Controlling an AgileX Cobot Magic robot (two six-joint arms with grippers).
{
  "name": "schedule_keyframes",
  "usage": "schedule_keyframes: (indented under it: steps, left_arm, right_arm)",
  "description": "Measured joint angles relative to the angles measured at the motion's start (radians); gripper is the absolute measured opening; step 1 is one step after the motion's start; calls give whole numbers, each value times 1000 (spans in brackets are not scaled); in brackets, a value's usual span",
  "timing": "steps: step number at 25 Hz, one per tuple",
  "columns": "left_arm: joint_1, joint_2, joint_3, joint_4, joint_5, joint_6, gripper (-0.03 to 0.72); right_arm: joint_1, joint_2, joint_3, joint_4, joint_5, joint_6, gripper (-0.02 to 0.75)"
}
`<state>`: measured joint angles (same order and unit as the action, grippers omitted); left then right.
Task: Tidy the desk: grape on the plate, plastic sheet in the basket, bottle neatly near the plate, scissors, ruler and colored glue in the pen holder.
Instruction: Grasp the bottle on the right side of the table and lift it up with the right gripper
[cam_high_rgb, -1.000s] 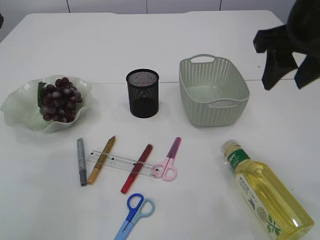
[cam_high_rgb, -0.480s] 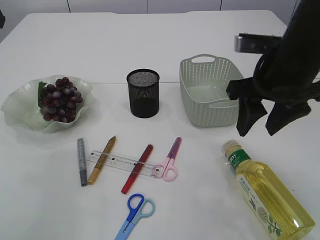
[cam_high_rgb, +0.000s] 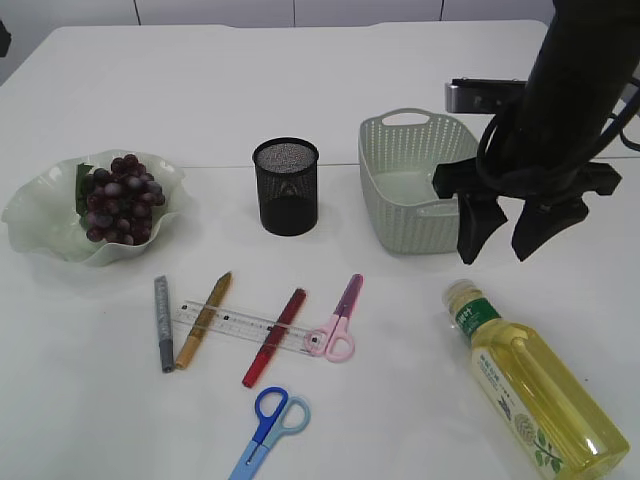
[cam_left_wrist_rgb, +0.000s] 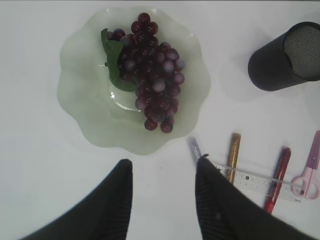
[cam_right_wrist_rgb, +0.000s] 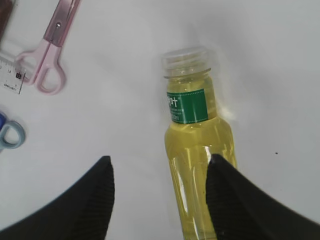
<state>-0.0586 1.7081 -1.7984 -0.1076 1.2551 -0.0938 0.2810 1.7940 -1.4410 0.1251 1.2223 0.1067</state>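
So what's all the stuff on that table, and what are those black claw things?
Plate: one, pale green, wavy rim, far left.
Grape: one dark purple bunch, on the plate.
Pen holder: one, black mesh, centre.
Basket: one, grey-green, right of the pen holder.
Bottle: one, yellow liquid, green label, lying on its side, front right.
Glue sticks: three, grey, gold, red, front centre.
Ruler: one, clear, lying across the glue sticks.
Scissors: two, pink and blue, front centre.
Right gripper: black, jaws open, above the bottle's cap.
Left gripper: black, jaws open, by the plate.
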Motion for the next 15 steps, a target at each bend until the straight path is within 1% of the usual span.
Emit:
schedule_keyframes:
  steps: [12,15]
  left_arm:
    - [0,0,0,0,0,0,312]
    - [0,0,0,0,0,1,312]
  right_arm:
    - [2,0,-2,-13,0,-1,431]
    - [2,-29,19,-13,-2,-1,431]
